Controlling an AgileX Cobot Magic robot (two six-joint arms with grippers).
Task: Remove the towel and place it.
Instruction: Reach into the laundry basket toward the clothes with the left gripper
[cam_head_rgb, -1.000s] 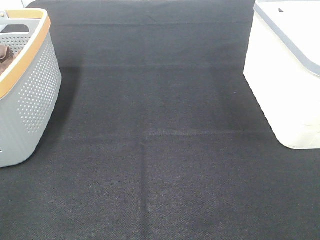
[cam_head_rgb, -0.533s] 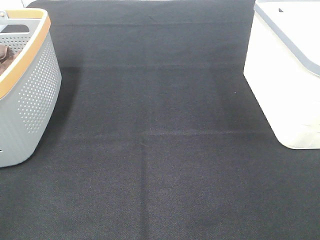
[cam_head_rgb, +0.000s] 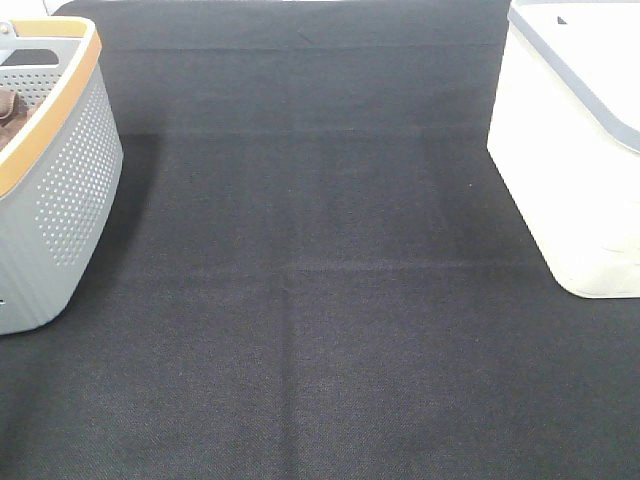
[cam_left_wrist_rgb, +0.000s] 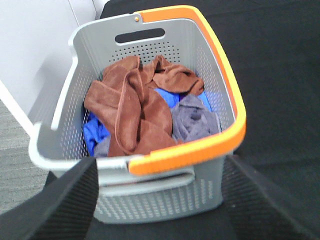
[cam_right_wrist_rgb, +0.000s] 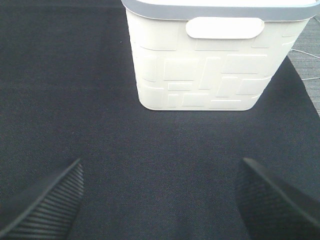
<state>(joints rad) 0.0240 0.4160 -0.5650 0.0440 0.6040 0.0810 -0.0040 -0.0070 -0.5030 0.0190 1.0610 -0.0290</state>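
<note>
As viewed from the left wrist, shows the towel (cam_left_wrist_rgb: 132, 107) crumpled inside the grey basket (cam_left_wrist_rgb: 160, 200), atop blue cloth (cam_left_wrist_rgb: 95, 132) and grey cloth (cam_left_wrist_rgb: 192, 120). Left fingers (cam_left_wrist_rgb: 60, 205) spread apart; right fingers (cam_right_wrist_rgb: 45, 210) apart too, facing white bin (cam_right_wrist_rgb: 200, 65) on bench (cam_head_rgb: 320, 250).

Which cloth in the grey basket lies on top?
The rust-brown towel: it sprawls across the pile, draped over the blue cloth, with the grey cloth beside it.
</note>
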